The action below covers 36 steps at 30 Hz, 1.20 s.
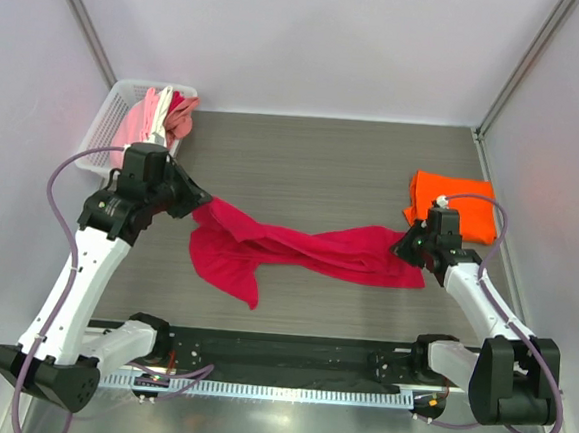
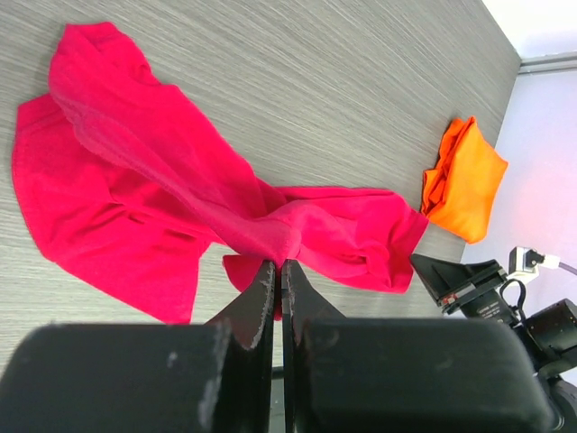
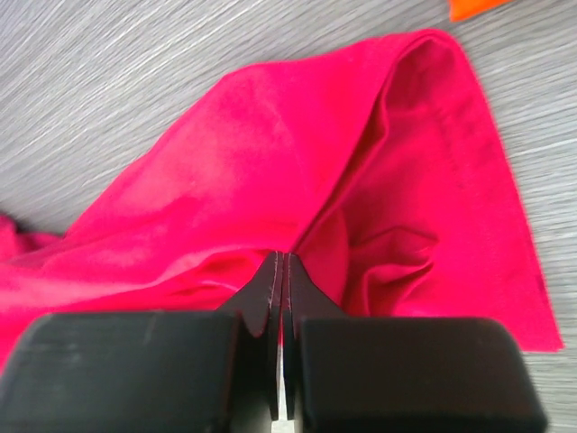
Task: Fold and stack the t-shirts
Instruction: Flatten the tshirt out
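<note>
At the far left corner of the bench [image 1: 324, 159], a white basket [image 1: 103, 134] held bunched pink cloth [image 1: 184, 114] and white cloth [image 1: 162, 102]; the number of garments could not be determined. Just right of the basket, the left arm [image 1: 85, 261] reached inward, its left jaws closed to a thin slit and pinching a gathered fold at the left end of the crimson t-shirt [image 1: 267, 250]. That garment lay unfolded and twisted across the middle of the bench, strung between the two arms. At its right end, the right jaws of the right arm [image 1: 483, 302] were likewise pressed together on a fold of the same cloth. Just beyond, an orange t-shirt [image 1: 466, 205] lay folded near the bench's right edge.
</note>
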Each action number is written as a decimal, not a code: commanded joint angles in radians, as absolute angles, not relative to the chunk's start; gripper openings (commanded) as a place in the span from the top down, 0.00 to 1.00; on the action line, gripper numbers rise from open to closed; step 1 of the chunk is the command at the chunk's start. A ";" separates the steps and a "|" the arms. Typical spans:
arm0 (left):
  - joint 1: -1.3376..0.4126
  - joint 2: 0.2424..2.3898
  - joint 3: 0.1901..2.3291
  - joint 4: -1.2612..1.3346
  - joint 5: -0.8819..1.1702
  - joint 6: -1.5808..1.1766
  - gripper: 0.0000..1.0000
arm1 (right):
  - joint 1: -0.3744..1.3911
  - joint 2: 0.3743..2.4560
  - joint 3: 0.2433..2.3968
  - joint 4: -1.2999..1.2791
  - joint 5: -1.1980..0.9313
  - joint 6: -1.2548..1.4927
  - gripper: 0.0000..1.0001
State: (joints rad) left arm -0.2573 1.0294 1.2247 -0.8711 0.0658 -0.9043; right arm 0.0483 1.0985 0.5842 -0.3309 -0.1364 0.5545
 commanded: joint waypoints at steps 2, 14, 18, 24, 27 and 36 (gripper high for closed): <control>-0.245 0.993 1.262 -0.853 0.086 -0.873 1.00 | 0.044 1.017 0.597 -0.380 -0.163 0.528 0.91; -0.247 0.877 1.163 -0.834 0.089 -0.859 1.00 | 0.046 0.954 0.523 -0.397 -0.049 0.589 0.46; -0.247 0.884 1.167 -0.842 0.087 -0.848 1.00 | 0.044 0.956 0.506 -0.403 -0.005 0.630 0.39; -0.245 0.870 1.177 -0.845 0.069 -0.848 1.00 | 0.044 0.956 0.469 -0.370 -0.009 0.650 0.39; -0.247 0.862 1.169 -0.844 0.063 -0.847 1.00 | 0.044 0.976 0.468 -0.357 -0.018 0.650 0.42; -0.247 0.845 1.193 -0.893 0.071 -0.844 1.00 | 0.046 0.939 0.477 -0.337 -0.107 0.646 0.99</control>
State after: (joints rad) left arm -0.2527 0.8764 1.1603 -0.8776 0.0715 -0.8665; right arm 0.0483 0.9859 0.4614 -0.3569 -0.0746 0.6468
